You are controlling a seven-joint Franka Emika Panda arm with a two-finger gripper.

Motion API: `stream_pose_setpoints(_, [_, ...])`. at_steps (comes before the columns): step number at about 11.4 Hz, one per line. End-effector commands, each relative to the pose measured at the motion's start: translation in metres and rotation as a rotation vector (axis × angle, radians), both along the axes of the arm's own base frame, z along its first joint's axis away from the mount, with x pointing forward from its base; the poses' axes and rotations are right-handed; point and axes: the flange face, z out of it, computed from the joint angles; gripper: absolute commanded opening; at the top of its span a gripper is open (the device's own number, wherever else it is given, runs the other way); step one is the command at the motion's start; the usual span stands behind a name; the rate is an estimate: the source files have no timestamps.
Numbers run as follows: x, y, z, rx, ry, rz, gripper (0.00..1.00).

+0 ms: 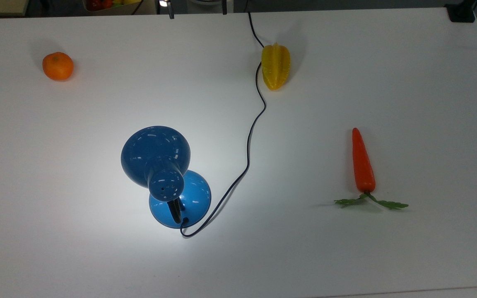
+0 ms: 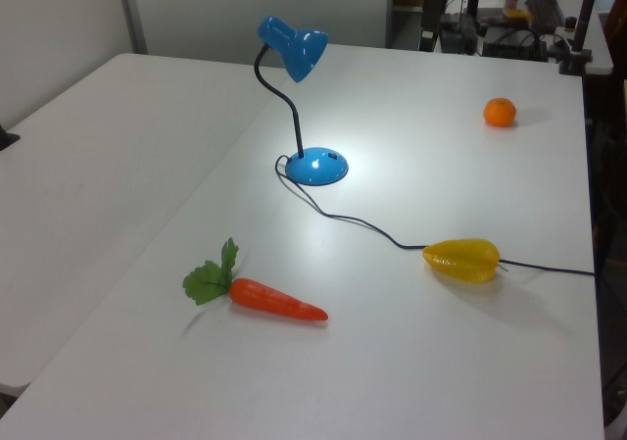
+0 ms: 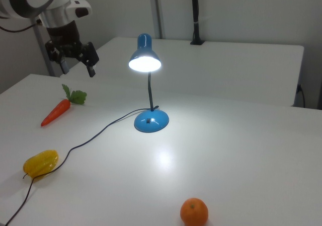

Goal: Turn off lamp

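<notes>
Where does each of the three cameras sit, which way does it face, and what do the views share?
Top view: overhead, looking straight down on the white table and the lamp; two gripper fingertips poke in at the top edge.
Left view: raised at the carrot end, looking across the table toward the orange.
Right view: raised at the orange end, facing the lit shade; the gripper hangs open above the carrot's side.
Shared: lamp, carrot, orange and starfruit appear in all three.
</notes>
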Motion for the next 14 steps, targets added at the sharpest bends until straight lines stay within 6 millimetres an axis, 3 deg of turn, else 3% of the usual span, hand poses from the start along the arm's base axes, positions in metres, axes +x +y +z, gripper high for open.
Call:
stream_pose_setpoints(1, [-0.0027,0.0031,-0.0007,0.018,-0.015,0.014,1.00])
stream_pose_setpoints(14, [-0.0027,0.0015,0.0005,0.018,-0.015,0.024,1.00])
